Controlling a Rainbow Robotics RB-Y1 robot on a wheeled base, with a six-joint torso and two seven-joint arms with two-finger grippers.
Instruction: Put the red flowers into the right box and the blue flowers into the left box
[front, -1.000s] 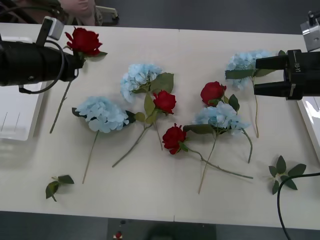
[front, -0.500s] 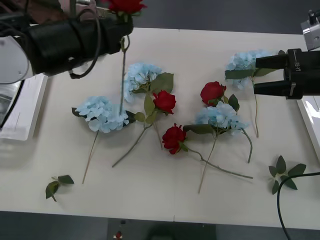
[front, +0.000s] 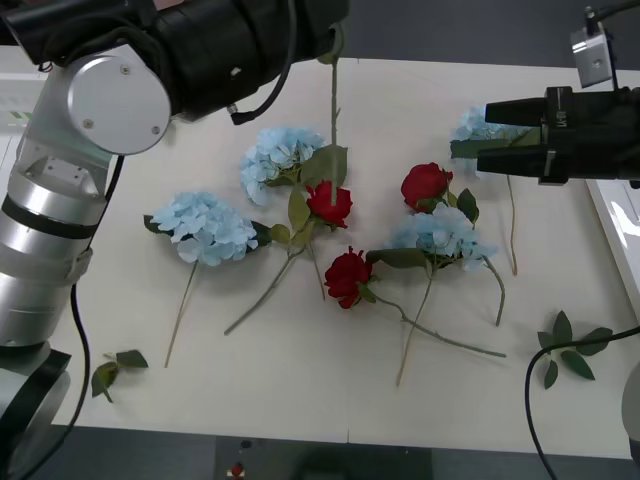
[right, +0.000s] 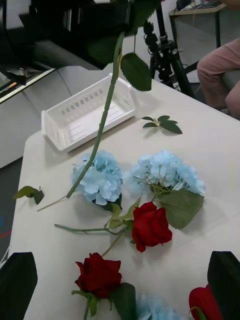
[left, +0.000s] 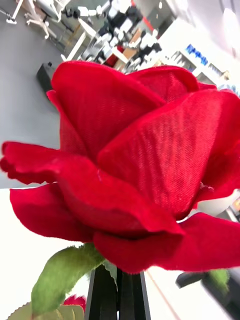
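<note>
Loose leaves: a green sprig (front: 115, 369) lies at the desk's near left corner, another (front: 570, 356) near right, both apart from the blooms.
Desk (front: 300, 385): three red flowers (front: 347, 277) and four blue flowers (front: 204, 227) lie mingled mid-desk, stems crossing, none boxed yet.
Right claw (front: 484, 140): fingers parted and empty, poised over the far-right blue cluster, likely readying to take the rose from the left claw.
Left claw (left: 117, 295): black fingers pinched on the stem just under a red rose (left: 135, 165), so the stem (front: 334, 130) dangles straight down, clear of the flowers below.
Left box (right: 87, 116): ribbed tray sits empty at the desk's far left end.
Right box (front: 612, 225): only a white rim at the desk's right edge, apparently the tray.
Change: a second ago the rose hung at the far left; now it is carried over mid-desk, heading right.
</note>
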